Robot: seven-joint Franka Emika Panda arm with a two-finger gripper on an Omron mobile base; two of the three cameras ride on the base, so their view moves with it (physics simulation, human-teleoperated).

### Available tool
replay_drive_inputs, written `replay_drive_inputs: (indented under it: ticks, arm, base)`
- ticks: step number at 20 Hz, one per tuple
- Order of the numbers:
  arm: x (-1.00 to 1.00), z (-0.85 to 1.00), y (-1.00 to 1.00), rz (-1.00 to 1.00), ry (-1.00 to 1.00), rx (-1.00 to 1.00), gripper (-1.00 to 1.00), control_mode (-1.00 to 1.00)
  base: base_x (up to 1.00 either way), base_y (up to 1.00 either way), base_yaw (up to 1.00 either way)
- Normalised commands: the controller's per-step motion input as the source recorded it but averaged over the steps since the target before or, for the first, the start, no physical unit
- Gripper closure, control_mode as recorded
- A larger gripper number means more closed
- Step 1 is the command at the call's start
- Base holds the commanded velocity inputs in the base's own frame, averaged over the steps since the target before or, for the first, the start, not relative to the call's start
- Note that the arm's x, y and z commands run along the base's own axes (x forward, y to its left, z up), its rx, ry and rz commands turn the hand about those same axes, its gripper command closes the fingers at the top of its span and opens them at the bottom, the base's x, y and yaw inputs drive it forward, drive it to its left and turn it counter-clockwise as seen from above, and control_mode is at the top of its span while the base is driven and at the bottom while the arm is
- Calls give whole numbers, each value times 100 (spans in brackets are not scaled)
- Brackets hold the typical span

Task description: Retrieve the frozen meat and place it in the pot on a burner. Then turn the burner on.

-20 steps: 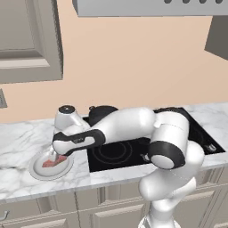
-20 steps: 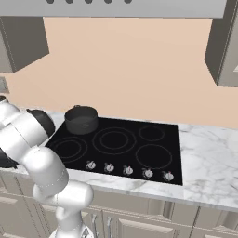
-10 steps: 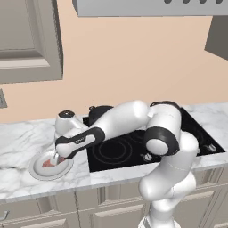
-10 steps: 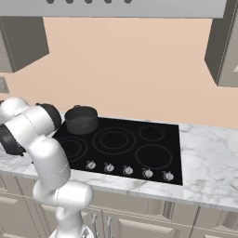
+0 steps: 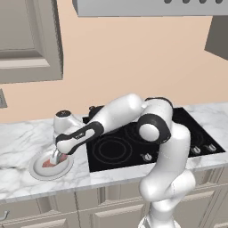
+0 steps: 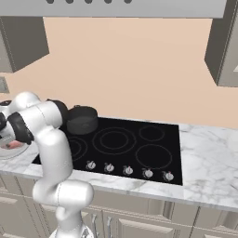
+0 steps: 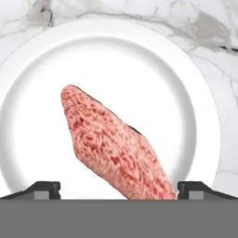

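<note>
Now pinkish-red, grainy frozen meat point(image 7: 116, 151) slanting on the plate point(image 7: 195, 111) between the wide-open, empty pincer point(image 7: 118, 188).

Open air above the cooktop point(image 6: 135, 144) rings toward the pot point(image 6: 82, 119), the robot's own arm alongside.

arm point(image 5: 120, 113): glossy white rounded links
joints: dark grey bands at elbow and wrist
finger tips point(image 7: 46, 188): small, dark
</note>
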Motion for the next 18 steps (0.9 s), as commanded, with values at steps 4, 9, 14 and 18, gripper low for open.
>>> replay_drive_inputs:
  ticks: [4,9,14,18]
  arm:
    - [24,-14,8,0,0,-9,-100,-100]
    - [12,-27,6,0,2,-4,-100,-100]
    - [0,-26,2,0,6,0,-100,-100]
    - [0,-11,3,2,0,0,-100,-100]
  base:
    - [0,0,0]
    - [0,0,0]
    - [0,0,0]
    - [0,0,0]
